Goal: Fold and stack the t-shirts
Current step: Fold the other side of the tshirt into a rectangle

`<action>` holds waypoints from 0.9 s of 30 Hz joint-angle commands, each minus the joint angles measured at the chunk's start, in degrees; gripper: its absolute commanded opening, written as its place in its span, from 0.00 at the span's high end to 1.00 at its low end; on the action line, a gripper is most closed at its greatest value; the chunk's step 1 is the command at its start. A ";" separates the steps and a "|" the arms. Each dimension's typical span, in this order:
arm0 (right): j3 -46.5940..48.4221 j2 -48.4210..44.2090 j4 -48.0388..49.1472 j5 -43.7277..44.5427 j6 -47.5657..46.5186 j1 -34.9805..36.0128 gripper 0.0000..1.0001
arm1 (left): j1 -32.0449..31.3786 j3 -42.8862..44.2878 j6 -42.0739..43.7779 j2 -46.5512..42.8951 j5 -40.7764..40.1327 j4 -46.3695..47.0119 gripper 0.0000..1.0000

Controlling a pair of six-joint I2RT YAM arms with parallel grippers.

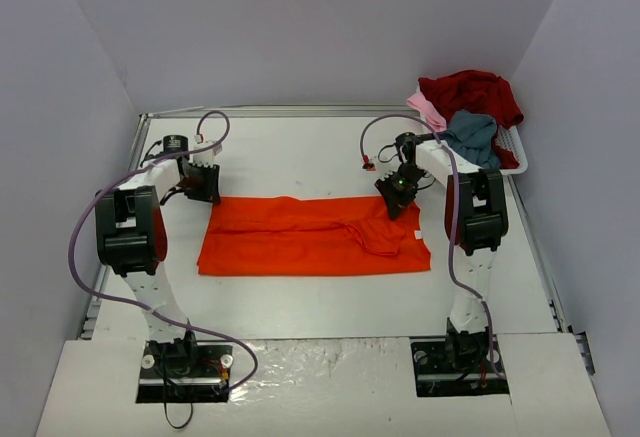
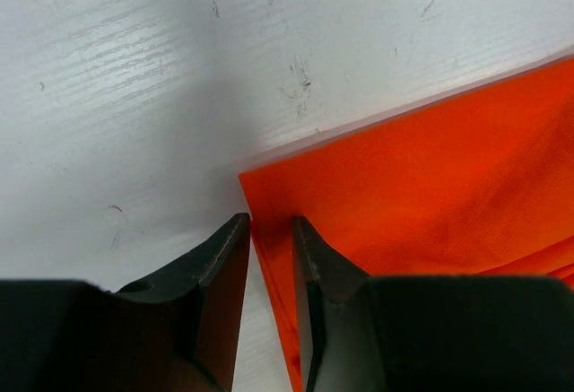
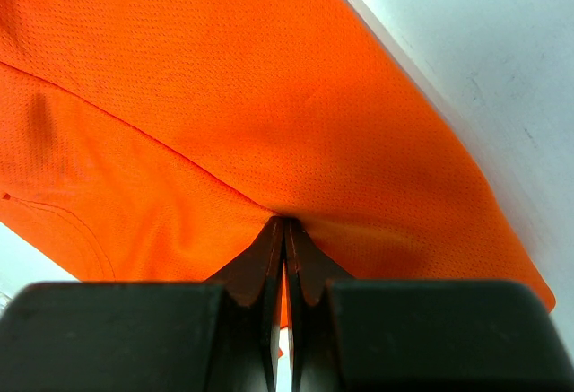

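The bright orange-red t-shirt (image 1: 300,242) lies folded into a long band across the middle of the table. My left gripper (image 1: 203,194) is at its far left corner. In the left wrist view the gripper (image 2: 269,220) is open with a narrow gap, and the shirt's (image 2: 430,186) left edge runs between the jaws. My right gripper (image 1: 398,202) is at the shirt's far right part. In the right wrist view the gripper (image 3: 284,222) is shut on a pinch of the orange cloth (image 3: 224,78), which is pulled up into a ridge.
A white slatted basket (image 1: 513,147) stands at the back right. It holds a dark red shirt (image 1: 475,92), a grey-blue shirt (image 1: 472,135) and a pale pink shirt (image 1: 428,109). Grey walls close in the white table (image 1: 300,157) on three sides.
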 commanded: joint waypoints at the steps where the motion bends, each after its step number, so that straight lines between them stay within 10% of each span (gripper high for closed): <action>1: -4.82 6.99 1.10 6.38 -1.45 -0.33 1.00 | 0.37 2.42 -0.51 -0.94 1.39 -0.39 0.76; 6: -4.82 7.08 1.10 6.46 -1.54 -0.33 1.00 | 0.37 1.98 -0.15 -1.29 2.09 -0.31 0.98; 27: -5.52 7.17 1.54 7.87 -1.10 -0.33 1.00 | 0.54 0.13 2.74 -4.90 -6.26 1.19 0.98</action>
